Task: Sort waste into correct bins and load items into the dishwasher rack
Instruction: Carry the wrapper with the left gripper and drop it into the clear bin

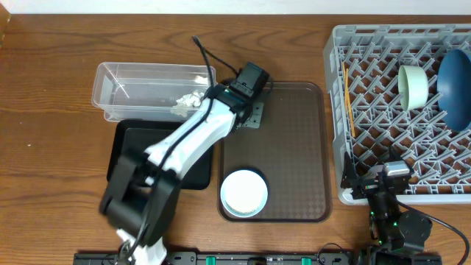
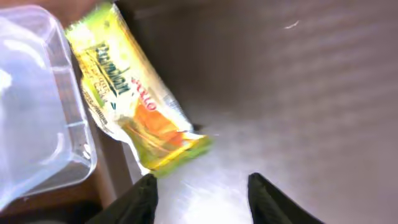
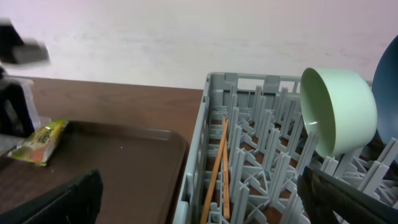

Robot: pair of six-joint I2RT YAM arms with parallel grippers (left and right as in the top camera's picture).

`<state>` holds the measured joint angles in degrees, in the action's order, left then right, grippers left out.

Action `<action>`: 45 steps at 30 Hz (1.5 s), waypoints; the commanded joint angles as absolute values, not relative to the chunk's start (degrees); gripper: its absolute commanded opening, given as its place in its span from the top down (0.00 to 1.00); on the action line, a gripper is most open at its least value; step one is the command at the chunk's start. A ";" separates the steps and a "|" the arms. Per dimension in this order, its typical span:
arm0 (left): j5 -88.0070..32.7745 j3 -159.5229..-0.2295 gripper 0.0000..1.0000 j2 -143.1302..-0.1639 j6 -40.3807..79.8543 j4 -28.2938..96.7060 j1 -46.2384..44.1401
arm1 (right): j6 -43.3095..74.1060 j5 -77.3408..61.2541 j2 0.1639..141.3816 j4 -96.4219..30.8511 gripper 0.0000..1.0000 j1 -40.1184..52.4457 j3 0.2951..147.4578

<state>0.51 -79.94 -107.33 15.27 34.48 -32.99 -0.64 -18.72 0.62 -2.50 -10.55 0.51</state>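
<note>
Yellow-green plastic snack wrapper (image 2: 134,102) lies ahead of the left gripper (image 2: 200,190), whose jaws gape empty; its long axis slants away leftward along the clear rectangular plastic tub (image 2: 37,124), on the brown tray (image 2: 292,93). Left arm is nearer.

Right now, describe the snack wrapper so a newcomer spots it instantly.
Find the big brown serving tray mid-table. At its far-left corner, beside the clear tub, lies the wrapper, just ahead of the left hand. It is the only glossy yellow-green packet, with an orange patch.

Yellow-green snack wrapper (image 2: 134,102), mint-green bowl (image 3: 339,112), grey rack (image 3: 200,140), brown tray (image 1: 294,147)
</note>
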 commanded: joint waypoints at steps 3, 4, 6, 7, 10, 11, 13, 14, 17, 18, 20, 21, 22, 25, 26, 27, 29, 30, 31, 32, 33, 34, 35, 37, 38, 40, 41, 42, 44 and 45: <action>2.17 -79.96 0.48 -104.38 15.35 34.20 -33.56 | -0.73 -19.33 0.32 -2.52 0.01 -10.81 0.30; 2.44 -79.94 0.48 -104.92 15.38 33.95 -33.56 | -0.73 -19.35 0.32 -2.52 0.01 -10.81 0.30; 2.79 -79.94 0.48 -106.80 15.49 33.17 -33.56 | -0.73 -19.33 0.32 -2.52 0.01 -10.81 0.30; 4.03 -79.94 0.48 -107.83 16.25 32.93 -33.56 | -0.73 -19.33 0.32 -2.52 0.01 -10.81 0.30; 9.63 -79.96 0.48 -110.91 18.39 32.88 -33.56 | -0.73 -19.35 0.32 -2.52 0.01 -10.81 0.30; 11.11 -79.96 0.46 -111.72 18.50 32.88 -33.56 | -0.73 -19.35 0.32 -2.52 0.01 -10.81 0.30; 14.81 -79.94 0.46 -113.38 20.95 33.21 -33.56 | -0.73 -19.35 0.32 -2.52 0.01 -10.81 0.30; 16.25 -79.94 0.46 -114.28 22.33 33.32 -33.54 | -0.73 -19.33 0.32 -2.52 0.01 -10.81 0.30; 17.28 -79.96 0.44 -116.68 23.46 30.17 -33.52 | -0.73 -19.35 0.32 -2.52 0.01 -10.81 0.30; 17.26 -79.94 0.44 -117.03 22.92 28.60 -33.52 | -0.73 -19.33 0.32 -2.52 0.01 -10.81 0.30; 17.26 -79.96 0.44 -117.40 22.81 25.89 -33.58 | -0.73 -19.35 0.32 -2.52 0.01 -10.81 0.30; 17.26 -79.96 0.44 -117.49 22.79 24.62 -33.58 | -0.73 -19.35 0.32 -2.52 0.01 -10.81 0.30; 17.28 -79.96 0.44 -117.58 22.79 23.44 -33.56 | -0.73 -19.35 0.32 -2.52 0.01 -10.81 0.30; 17.30 -79.94 0.44 -118.26 22.79 20.71 -33.56 | -0.73 -19.35 0.32 -2.52 0.01 -10.81 0.30; 17.30 -79.94 0.44 -118.83 22.79 20.16 -33.56 | -0.73 -19.33 0.32 -2.52 0.01 -10.81 0.30; 17.47 -79.94 0.44 -119.61 22.81 19.92 -33.56 | -0.73 -19.35 0.32 -2.52 0.01 -10.81 0.30; 17.96 -79.96 0.44 -121.43 22.81 19.55 -33.56 | -0.73 -19.35 0.32 -2.52 0.01 -10.81 0.30; 18.52 -79.96 0.44 -122.45 22.81 19.44 -33.56 | -0.73 -19.33 0.32 -2.52 0.01 -10.81 0.30; 19.18 -79.96 0.44 -123.44 22.79 19.38 -33.56 | -0.73 -19.35 0.32 -2.52 0.01 -10.81 0.30; 19.70 -79.96 0.45 -124.25 22.79 19.40 -33.56 | -0.73 -19.33 0.32 -2.52 0.01 -10.81 0.30; 20.10 -79.96 0.48 -124.95 22.79 19.55 -33.56 | -0.73 -19.33 0.32 -2.52 0.01 -10.81 0.30; 20.25 -79.96 0.52 -125.16 22.76 19.62 -33.58 | -0.73 -19.35 0.32 -2.52 0.01 -10.81 0.30; 20.25 -79.96 0.59 -125.19 22.79 19.81 -33.58 | -0.73 -19.35 0.32 -2.52 0.01 -10.81 0.30; 20.23 -80.09 0.71 -124.84 22.79 19.79 -33.63 | -0.73 -19.35 0.32 -2.52 0.01 -10.81 0.30; 20.23 -80.29 0.77 -124.53 22.74 19.84 -33.63 | -0.73 -19.35 0.32 -2.52 0.01 -10.81 0.30; 20.21 -80.77 0.89 -123.42 22.57 20.58 -33.82 | -0.73 -19.35 0.32 -2.52 0.01 -10.81 0.30; 20.21 -80.95 0.94 -122.30 22.57 21.19 -34.09 | -0.73 -19.33 0.32 -2.52 0.01 -10.81 0.30; 20.21 -81.01 0.94 -121.32 22.57 21.65 -34.33 | -0.73 -19.35 0.32 -2.52 0.01 -10.81 0.30; 19.99 -81.34 0.94 -118.21 21.85 23.03 -35.16 | -0.73 -19.33 0.32 -2.52 0.01 -10.81 0.30; 19.94 -81.49 0.94 -116.60 21.12 23.68 -35.55 | -0.73 -19.33 0.32 -2.52 0.01 -10.81 0.30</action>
